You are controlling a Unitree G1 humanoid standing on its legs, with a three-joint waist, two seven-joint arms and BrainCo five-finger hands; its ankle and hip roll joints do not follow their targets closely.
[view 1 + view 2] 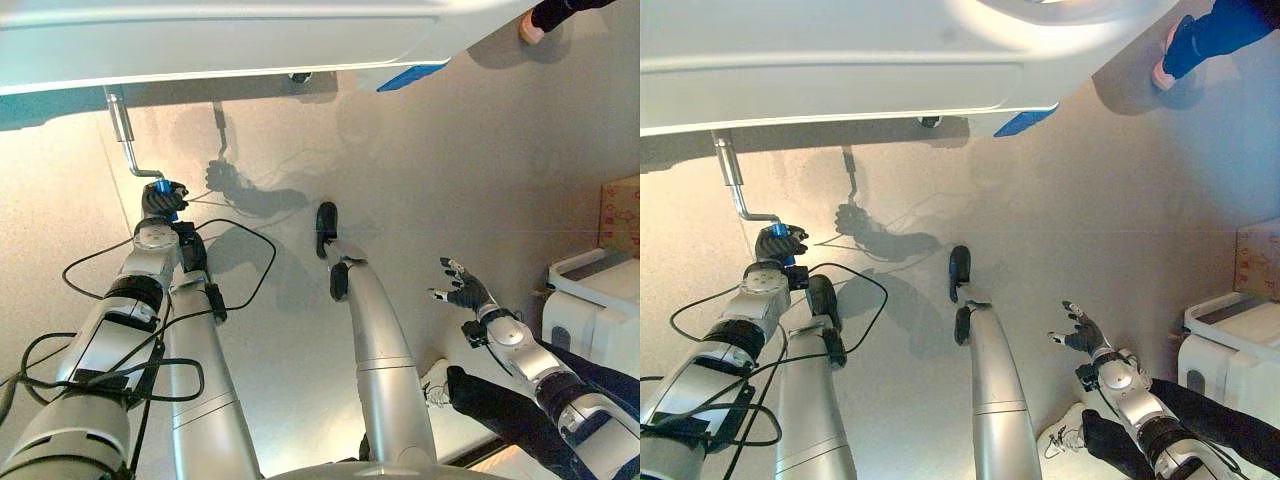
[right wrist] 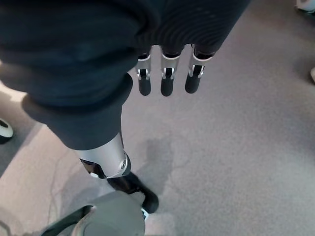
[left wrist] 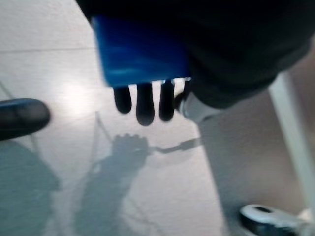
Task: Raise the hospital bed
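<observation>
The hospital bed's pale frame (image 1: 220,45) spans the top of the eye views. A bent metal crank (image 1: 128,150) hangs from its underside at the left, ending in a blue handle (image 1: 163,189). My left hand (image 1: 160,200) is shut on that blue handle; the left wrist view shows the blue handle (image 3: 140,51) with my dark-tipped fingers (image 3: 145,103) curled round it. My right hand (image 1: 465,290) hovers open over the floor at the lower right, holding nothing; its fingers (image 2: 166,81) hang relaxed in the right wrist view.
A person's trouser leg and shoe show at the top right by the bed's corner. A white unit (image 1: 595,300) and a cardboard box (image 1: 622,215) stand at the right edge. A blue part (image 1: 410,76) hangs under the bed.
</observation>
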